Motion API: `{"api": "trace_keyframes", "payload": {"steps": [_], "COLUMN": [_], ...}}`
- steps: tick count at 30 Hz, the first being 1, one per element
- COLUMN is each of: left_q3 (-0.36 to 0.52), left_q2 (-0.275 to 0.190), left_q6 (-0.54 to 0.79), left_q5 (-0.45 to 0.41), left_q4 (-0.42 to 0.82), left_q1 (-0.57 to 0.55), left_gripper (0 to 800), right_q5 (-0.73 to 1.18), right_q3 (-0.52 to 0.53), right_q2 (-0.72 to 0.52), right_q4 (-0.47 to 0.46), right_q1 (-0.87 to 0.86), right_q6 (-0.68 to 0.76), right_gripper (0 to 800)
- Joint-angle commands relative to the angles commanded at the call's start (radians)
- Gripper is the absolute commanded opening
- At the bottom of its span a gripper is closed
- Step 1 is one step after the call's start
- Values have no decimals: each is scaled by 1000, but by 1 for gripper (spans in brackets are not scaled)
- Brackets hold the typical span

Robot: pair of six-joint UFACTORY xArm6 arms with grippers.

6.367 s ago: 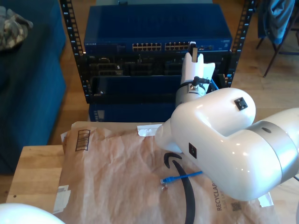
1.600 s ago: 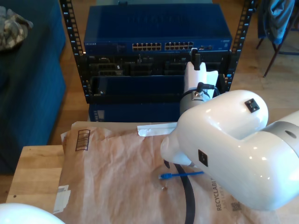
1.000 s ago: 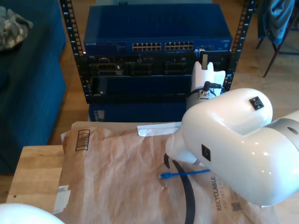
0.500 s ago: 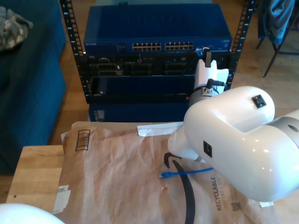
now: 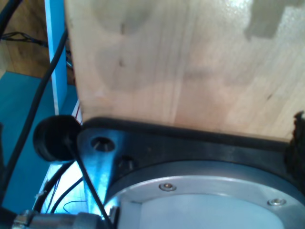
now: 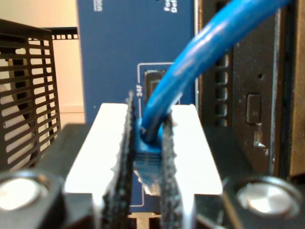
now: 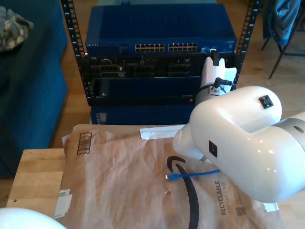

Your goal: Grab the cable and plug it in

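In the second wrist view my second gripper [image 6: 147, 121] is shut on the blue plug [image 6: 147, 152] of the cable [image 6: 190, 62], whose cord rises away between the fingers [image 6: 114, 143]. Just ahead of the plug is a port [image 6: 155, 86] labelled 24F on a blue panel. In the exterior view my second gripper [image 7: 215, 56] stands at the right end of the blue switch [image 7: 157, 28] in the rack. The cable's other plug [image 7: 170, 177] and a stretch of cord [image 7: 202, 172] lie on the brown paper [image 7: 119, 176], partly hidden under the big white arm [image 7: 238, 138].
A black printed curve [image 7: 190, 200] crosses the paper on the wooden table [image 7: 33, 176]. Black rack rails [image 7: 74, 33] flank the switch. A blue sofa [image 7: 28, 95] is at the exterior view's left. The first wrist view looks at a wood board [image 5: 190, 62] and a black base plate [image 5: 190, 143].
My second gripper has slid toward the exterior view's right along the switch front, past the port rows to the right end. The loose plug on the paper shifted slightly right.
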Motion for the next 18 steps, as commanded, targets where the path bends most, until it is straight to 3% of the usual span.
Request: {"api": "trace_keyframes", "payload": {"steps": [2, 8, 18], "left_q3": [0, 0, 0], "left_q2": [0, 0, 0], "left_q6": [2, 0, 0], "left_q5": [0, 0, 0], "left_q4": [0, 0, 2], "left_q1": [0, 0, 0], "left_gripper": [800, 800, 800], "right_q5": [0, -8, -32], "right_q3": [6, 26, -57], "right_q2": [-2, -14, -9], "right_q4": [14, 183, 241], "right_q1": [5, 89, 150], "right_q6": [9, 5, -2], "right_gripper": [1, 0, 0]}}
